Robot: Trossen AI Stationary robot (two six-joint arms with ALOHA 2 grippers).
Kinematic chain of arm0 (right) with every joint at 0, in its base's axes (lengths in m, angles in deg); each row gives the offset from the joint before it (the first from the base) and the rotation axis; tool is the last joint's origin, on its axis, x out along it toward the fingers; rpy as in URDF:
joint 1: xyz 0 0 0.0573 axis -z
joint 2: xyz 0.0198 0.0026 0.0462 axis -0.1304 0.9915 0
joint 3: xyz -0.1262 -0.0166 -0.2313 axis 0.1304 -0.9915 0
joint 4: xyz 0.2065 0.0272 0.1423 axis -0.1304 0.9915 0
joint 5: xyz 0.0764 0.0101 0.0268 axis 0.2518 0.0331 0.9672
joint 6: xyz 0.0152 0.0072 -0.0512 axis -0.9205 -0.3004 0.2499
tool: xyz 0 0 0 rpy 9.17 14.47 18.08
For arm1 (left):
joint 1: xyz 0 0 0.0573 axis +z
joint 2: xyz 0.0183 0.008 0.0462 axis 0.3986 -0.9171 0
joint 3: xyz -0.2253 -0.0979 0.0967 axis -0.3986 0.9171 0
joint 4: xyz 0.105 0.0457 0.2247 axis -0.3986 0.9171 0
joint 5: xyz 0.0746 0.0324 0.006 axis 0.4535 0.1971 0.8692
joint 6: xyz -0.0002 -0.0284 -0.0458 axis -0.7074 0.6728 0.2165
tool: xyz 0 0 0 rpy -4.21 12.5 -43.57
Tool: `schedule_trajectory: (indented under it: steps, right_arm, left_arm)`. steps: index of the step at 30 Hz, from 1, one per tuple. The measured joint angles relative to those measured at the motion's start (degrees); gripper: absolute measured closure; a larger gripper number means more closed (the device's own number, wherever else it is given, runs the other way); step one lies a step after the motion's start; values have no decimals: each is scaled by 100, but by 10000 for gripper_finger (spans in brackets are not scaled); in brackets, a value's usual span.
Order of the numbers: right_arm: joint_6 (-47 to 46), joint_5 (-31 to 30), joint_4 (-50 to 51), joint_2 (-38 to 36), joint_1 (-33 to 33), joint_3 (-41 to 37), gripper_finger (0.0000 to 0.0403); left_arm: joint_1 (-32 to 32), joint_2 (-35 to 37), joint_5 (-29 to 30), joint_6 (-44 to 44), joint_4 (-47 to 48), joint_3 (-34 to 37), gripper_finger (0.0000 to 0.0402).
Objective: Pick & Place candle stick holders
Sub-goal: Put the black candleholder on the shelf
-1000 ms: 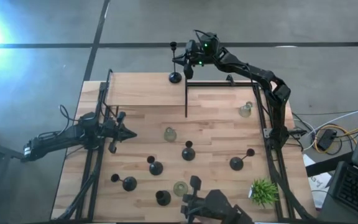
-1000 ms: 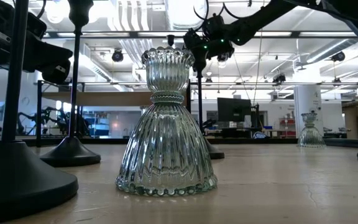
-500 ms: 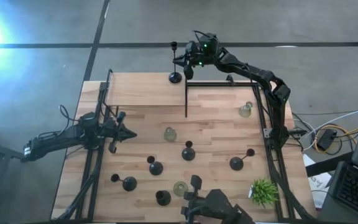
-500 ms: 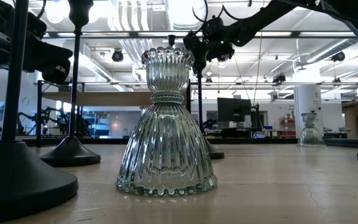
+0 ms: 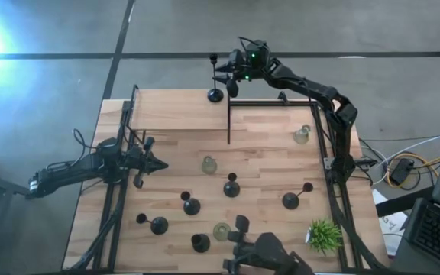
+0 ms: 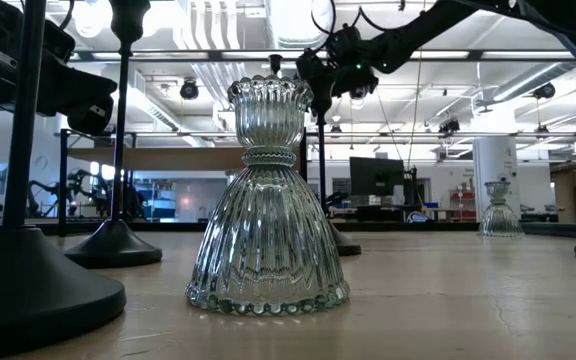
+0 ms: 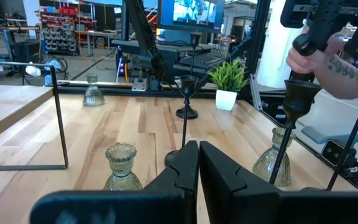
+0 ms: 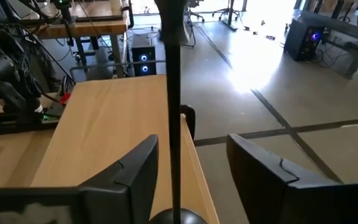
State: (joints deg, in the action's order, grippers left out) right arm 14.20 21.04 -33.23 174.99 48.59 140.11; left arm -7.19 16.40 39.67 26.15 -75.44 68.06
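At far edge of worktop (image 5: 174, 114): tall black candle stick holder with round base and thin stem (image 5: 215, 93), standing upright near the rim.
Right gripper (image 5: 224, 76): released; both dark fingers (image 8: 126, 180) stand apart on either side of the thin stem, with daylight between each finger and the stem.
Right arm pose: extended from its mount at the worktop's right side, reaching across to the far edge.
Left gripper (image 5: 159, 163): clenched, fingers pressed together, holding nothing.
Left arm pose: low over the left side of the worktop, pointing toward the middle.
Remaining holders: ribbed clear-greenish glass holder (image 6: 267, 200) upright close to the low camera; further black and glass holders scattered over the worktop.
Small green spiky plant (image 5: 325, 234): near right corner.
Writing and labels: dark marks on a person's forearm (image 7: 340, 65) are not legible; no readable brand.
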Motion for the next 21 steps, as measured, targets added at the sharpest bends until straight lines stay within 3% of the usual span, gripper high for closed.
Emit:
schedule_trajectory:
  steps: [11, 21]
  right_arm:
    - [492, -35, 1300, -507, 79, 7, 172]
    - [872, -129, 3369, -1261, 18, 9, 184]
  left_arm:
    - [-1, 0, 1, 0, 0, 0, 384]
    - [-1, 0, 1, -1, 0, 2, 384]
